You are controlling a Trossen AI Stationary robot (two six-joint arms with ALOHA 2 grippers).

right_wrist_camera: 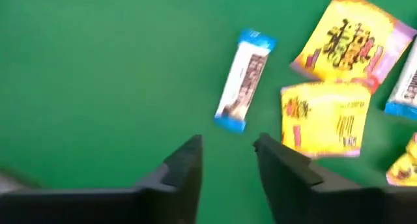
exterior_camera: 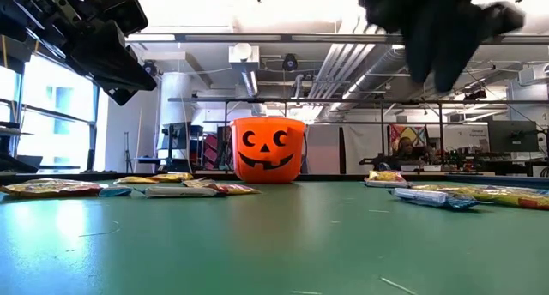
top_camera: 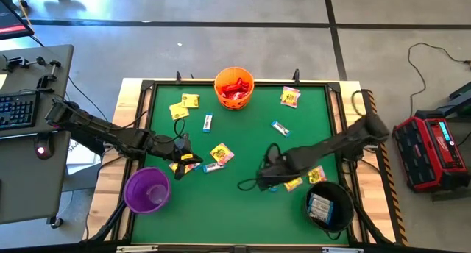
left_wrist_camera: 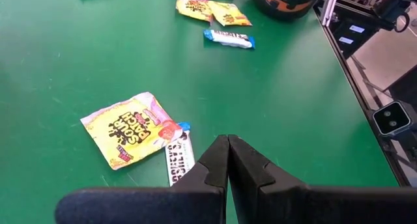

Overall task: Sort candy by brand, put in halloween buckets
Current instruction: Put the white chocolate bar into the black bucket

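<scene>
The right pincer [right_wrist_camera: 228,152] is held open and empty above the green surface [top_camera: 243,201], near a white-blue candy bar [right_wrist_camera: 242,81]. The left pincer [left_wrist_camera: 228,162] is kept shut, empty, beside a yellow packet [left_wrist_camera: 130,127].

Green-topped table [top_camera: 235,201] w/ wooden edges. On it: orange pumpkin bucket [top_camera: 234,87] at far edge, purple bucket [top_camera: 147,190] near-left, black bucket [top_camera: 328,205] near-right. Yellow packets [top_camera: 221,153] and white-blue bars [top_camera: 207,123] scattered flat across mid area.
</scene>
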